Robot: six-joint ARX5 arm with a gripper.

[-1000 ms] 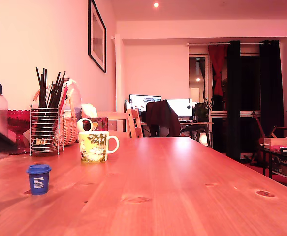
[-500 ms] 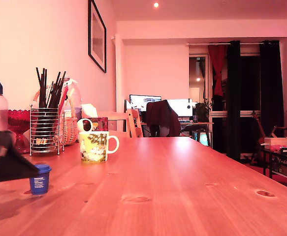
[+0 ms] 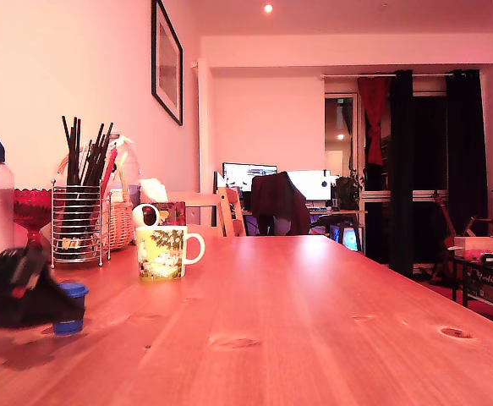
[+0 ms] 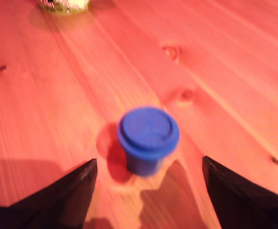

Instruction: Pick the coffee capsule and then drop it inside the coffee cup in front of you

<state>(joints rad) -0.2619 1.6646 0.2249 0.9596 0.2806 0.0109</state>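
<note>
Gripper (image 4: 148,188) jaws spread wide — blue coffee capsule (image 4: 148,139) stands upright between them, untouched; coffee cup (image 3: 167,251) well beyond capsule

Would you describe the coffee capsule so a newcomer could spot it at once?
On the wooden table, near the exterior view's left edge, the open gripper flanks the coffee capsule. It is small, blue and lidded, far shorter than the printed coffee cup behind it.

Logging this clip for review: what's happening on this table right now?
A robot arm's tool is open, with a blue coffee capsule standing upright on the wooden table ahead of its two fingers, not yet gripped. The coffee cup stands further along the table, apart from the capsule. Nothing has been picked up.
</note>
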